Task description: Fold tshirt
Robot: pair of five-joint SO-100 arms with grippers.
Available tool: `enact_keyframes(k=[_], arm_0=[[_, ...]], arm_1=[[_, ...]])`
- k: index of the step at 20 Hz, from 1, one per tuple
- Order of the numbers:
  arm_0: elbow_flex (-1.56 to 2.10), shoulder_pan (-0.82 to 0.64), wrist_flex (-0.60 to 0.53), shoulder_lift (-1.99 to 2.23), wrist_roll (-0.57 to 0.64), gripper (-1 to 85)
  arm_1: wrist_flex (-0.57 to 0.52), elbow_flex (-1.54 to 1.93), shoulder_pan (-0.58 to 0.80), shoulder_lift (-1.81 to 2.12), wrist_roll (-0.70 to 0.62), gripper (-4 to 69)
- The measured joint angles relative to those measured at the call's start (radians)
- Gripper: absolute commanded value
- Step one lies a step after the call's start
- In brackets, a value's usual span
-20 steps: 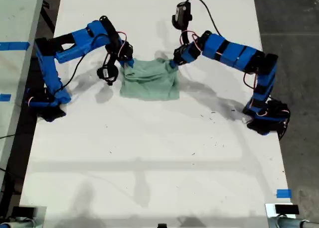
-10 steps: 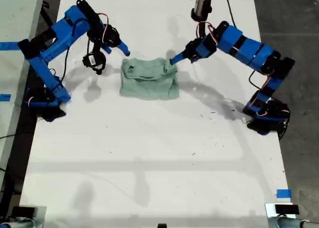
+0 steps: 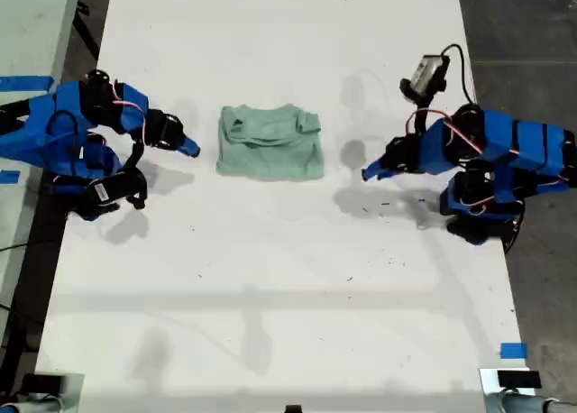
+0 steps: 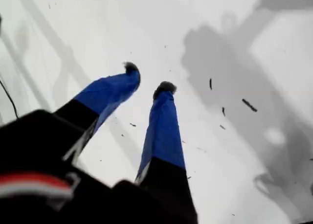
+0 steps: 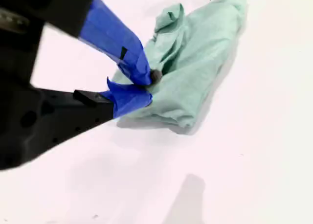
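Observation:
The pale mint-green tshirt (image 3: 270, 144) lies folded into a small, slightly rumpled rectangle on the white table (image 3: 270, 296), above the middle of the exterior view. Neither gripper touches it. My second gripper (image 3: 187, 148) sits at the exterior view's left, a short way from the cloth's edge, pointing toward it. In the second wrist view my second gripper (image 5: 148, 83) is shut with nothing between its tips, and the tshirt (image 5: 200, 53) lies just beyond. My first gripper (image 3: 369, 172) hovers to the exterior view's right of the tshirt. It is open over bare table (image 4: 148, 78).
Small dark specks (image 3: 386, 204) dot the table below my first gripper. Both arm bases (image 3: 86, 192) (image 3: 478, 219) stand at the table's side edges in the exterior view. Blue tape (image 3: 512, 350) marks the exterior view's lower right corner. A second table (image 3: 27, 34) adjoins at that view's left.
Both grippers let go of the tshirt's upper corners and pulled back outward and down toward their bases. The tshirt stays folded in place.

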Motion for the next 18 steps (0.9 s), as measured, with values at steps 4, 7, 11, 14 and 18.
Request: enact_keyframes(k=[4, 7, 11, 14, 18], arm_0=[[0.466, 0.112, -0.155, 0.353, -0.192, 0.1], [0.709, 0.115, -0.112, 0.689, -0.236, 0.1], [0.749, 0.091, 0.127, 0.804, -0.256, 4.5], [0.749, 0.034, 0.170, 0.816, -0.264, 6.9], [0.749, 0.011, 0.170, 0.816, -0.264, 7.3]], arm_1=[[-0.097, 0.356, -0.149, 0.337, 0.258, 0.1], [-0.100, 0.574, -0.192, 0.543, 0.347, -1.9], [-0.077, 0.696, -0.198, 0.752, 0.420, 4.7], [-0.081, 0.707, -0.198, 0.782, 0.373, 4.8], [-0.081, 0.707, -0.198, 0.778, -0.146, 3.9]])
